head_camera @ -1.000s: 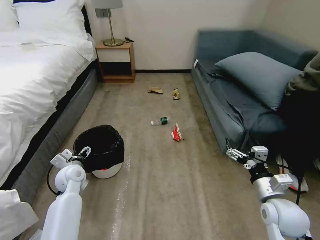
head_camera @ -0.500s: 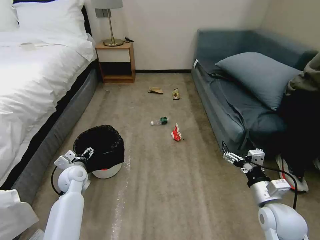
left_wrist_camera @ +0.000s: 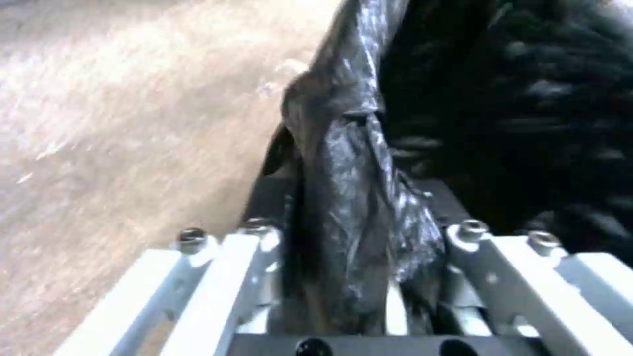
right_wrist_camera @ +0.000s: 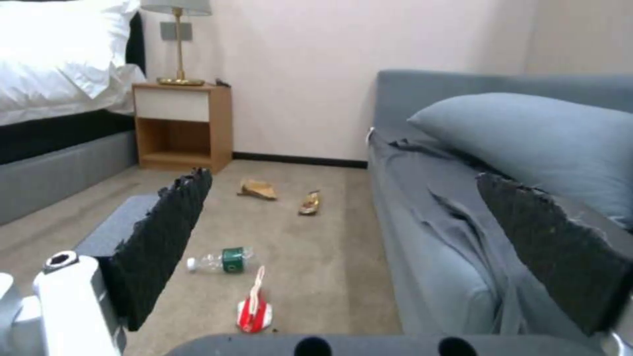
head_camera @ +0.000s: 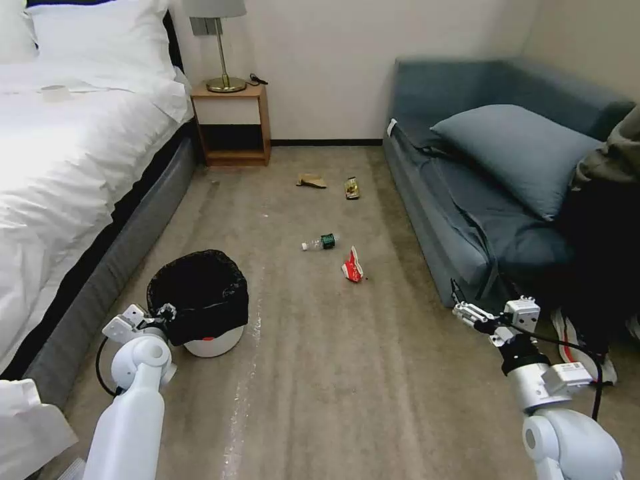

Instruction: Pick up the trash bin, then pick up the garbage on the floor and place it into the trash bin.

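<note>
Both pads of the left gripper (head_camera: 162,312) are closing on the trash bin (head_camera: 200,298) bag rim; the right gripper (head_camera: 467,310) hangs wide open, empty.

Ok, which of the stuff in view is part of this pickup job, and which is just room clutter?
Job:
trash bin, rim between the left gripper fingers
plastic bottle
red-and-white wrapper
brown-gold wrapper
tan paper scrap
right gripper, open, empty

Lying about:
bed
nightstand, lamp
sofa, pillow
</note>
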You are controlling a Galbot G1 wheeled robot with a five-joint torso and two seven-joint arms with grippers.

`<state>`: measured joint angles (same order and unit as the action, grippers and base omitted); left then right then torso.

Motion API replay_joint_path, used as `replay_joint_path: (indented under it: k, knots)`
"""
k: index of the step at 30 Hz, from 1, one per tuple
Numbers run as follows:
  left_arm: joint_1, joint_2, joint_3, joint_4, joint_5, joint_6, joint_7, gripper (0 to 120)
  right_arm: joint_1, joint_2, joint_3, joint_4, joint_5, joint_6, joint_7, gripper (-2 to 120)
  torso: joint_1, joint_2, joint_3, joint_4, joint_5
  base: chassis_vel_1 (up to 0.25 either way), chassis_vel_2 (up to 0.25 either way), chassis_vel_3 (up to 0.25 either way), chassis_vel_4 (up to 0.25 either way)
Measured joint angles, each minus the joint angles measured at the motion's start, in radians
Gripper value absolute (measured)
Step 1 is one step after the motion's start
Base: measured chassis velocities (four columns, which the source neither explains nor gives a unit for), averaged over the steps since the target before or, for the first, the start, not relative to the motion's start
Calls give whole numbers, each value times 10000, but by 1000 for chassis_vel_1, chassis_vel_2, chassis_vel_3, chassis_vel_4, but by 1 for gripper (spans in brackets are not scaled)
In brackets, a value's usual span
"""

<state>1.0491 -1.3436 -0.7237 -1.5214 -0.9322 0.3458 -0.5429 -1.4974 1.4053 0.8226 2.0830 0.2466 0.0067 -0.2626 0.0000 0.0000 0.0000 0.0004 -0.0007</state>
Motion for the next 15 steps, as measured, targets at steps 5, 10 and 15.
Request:
replay_joint_path:
  k: [5,10,15]
  knots:
    - [14,27,-67,116,14,-39,-2,15,2,1,-7,-37,-10,115,0,100,0,1,-3,-2,14,0,0,0,0]
    - [62,61,-89,121,23,-42,-11,4,51,-7,-26,-58,-18,139,-1,100,0,1,-2,-1,9,0,0,0,0]
    - [102,71,-105,86,40,-31,-10,4,67,-43,-21,-88,-17,159,0,100,0,1,-1,-3,7,0,0,0,0]
